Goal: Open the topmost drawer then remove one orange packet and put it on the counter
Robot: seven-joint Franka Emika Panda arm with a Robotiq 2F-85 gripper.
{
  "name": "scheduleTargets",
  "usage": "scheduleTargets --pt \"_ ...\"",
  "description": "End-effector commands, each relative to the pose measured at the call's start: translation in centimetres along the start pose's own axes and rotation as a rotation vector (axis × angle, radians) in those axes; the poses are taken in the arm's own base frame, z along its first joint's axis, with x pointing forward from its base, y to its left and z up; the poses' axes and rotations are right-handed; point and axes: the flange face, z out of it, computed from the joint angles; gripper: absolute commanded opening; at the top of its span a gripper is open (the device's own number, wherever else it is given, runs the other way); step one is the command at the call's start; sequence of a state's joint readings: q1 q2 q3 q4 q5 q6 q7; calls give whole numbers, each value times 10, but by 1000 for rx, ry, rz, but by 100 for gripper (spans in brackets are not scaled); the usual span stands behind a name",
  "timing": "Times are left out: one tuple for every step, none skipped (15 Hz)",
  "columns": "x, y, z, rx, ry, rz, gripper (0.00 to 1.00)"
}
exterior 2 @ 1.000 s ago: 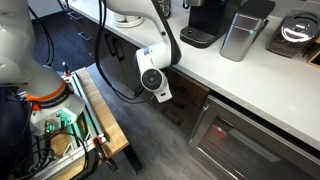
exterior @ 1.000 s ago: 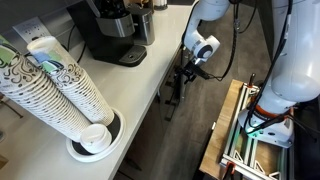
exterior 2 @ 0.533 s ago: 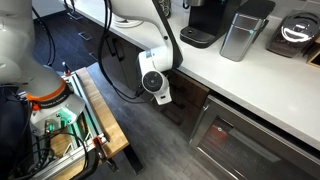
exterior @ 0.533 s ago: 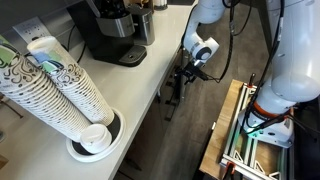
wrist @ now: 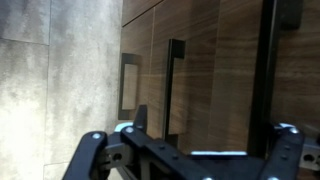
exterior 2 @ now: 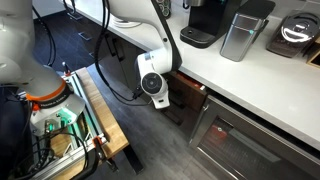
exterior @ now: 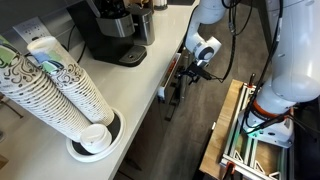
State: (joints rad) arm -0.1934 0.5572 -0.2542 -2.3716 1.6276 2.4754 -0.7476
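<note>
The topmost drawer [exterior 2: 190,96] under the off-white counter [exterior 2: 250,82] stands pulled out a little, showing a reddish-brown gap behind its dark front. The drawer front [exterior: 174,78] also stands off the counter [exterior: 140,85] edge. My gripper [exterior: 186,72] is at that front, below the white wrist, and shows against the drawer [exterior 2: 168,95]. In the wrist view my gripper [wrist: 190,152] is open, its fingers [wrist: 95,150] far apart before brown cabinet fronts, with a dark handle bar [wrist: 266,60] near the right finger. Something orange-red shows; the drawer's inside is partly hidden.
A black coffee machine [exterior: 110,30] [exterior 2: 205,20], a metal canister [exterior 2: 243,30] and a leaning stack of paper cups [exterior: 60,90] stand on the counter. More handled cabinet fronts [wrist: 175,80] lie below. The wooden-framed robot base [exterior: 240,130] [exterior 2: 95,115] stands on the floor close behind the arm.
The arm has drawn back from the counter a little, and the drawer front has come out with it, opening a gap. The jaws have stayed open.
</note>
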Motion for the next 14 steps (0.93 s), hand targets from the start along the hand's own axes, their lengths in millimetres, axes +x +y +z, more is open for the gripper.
scheduleTargets --pt "0 19 -13 -63 10 25 100" --pt "-2 22 -15 -71 6 25 100" --pt "-3 26 -17 -82 -2 26 100" --pt "-4 29 -18 -94 -10 29 100" --pt "-5 33 -21 -107 -17 31 100" --pt "-7 36 -25 -116 -21 34 100" --pt "-8 38 -29 -122 -25 38 100" --pt "-9 41 -33 -128 -26 44 100" --pt "-9 44 -37 -135 -30 48 100" --pt "-10 48 -41 -147 -28 54 100" --pt "-10 52 -44 -170 -24 59 100" --pt "-11 55 -46 -171 -31 63 100" --pt "-12 58 -49 -177 -35 72 100" --pt "-13 62 -51 -182 -43 75 100"
